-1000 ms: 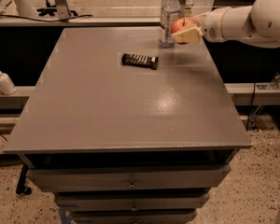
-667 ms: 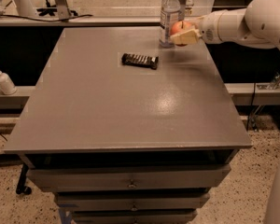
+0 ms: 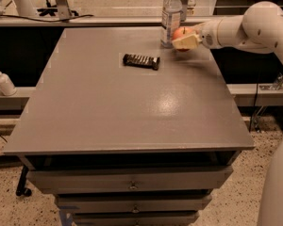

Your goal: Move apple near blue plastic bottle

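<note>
camera view: the gripper [image 3: 185, 41] is at the far right of the table [image 3: 108, 112], letting go of the apple [image 3: 181, 32], which sits low just beside the blue plastic bottle [image 3: 171, 14]. this looks like the placing step; next, finish opening and back away without nudging the bottle

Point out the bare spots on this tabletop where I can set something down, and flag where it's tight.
The front half of the table is bare, and so is the left strip beside the dark bar. Crowded: the back right corner, where the gripper is letting go of the apple right beside the blue plastic bottle.
</note>
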`<state>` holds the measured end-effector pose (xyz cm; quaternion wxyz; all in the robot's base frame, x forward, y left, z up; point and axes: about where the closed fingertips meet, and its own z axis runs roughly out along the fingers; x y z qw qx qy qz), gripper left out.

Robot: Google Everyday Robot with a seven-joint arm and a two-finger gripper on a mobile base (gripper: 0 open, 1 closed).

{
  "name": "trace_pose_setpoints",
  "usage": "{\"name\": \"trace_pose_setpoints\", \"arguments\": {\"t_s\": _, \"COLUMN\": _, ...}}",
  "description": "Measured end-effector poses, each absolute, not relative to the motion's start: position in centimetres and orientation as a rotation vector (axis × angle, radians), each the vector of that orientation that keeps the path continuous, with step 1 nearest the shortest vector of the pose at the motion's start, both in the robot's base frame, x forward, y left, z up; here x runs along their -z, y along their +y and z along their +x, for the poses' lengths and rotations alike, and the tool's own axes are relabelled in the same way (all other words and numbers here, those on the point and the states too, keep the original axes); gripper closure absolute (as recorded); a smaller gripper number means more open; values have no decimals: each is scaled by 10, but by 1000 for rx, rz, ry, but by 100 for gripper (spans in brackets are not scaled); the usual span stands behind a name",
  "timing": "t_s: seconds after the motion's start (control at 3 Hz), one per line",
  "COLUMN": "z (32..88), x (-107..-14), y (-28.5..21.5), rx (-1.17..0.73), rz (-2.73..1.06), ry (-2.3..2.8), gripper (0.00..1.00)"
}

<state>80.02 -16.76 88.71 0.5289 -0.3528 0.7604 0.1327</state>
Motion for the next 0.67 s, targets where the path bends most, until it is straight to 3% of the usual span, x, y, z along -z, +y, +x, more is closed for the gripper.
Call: {"name": "trace_pose_setpoints", "arguments": {"t_s": 0.67, "z": 803, "x": -877, "y": -170, "rx": -330, "rz": -819, "ry": 1838, "gripper": 36}}
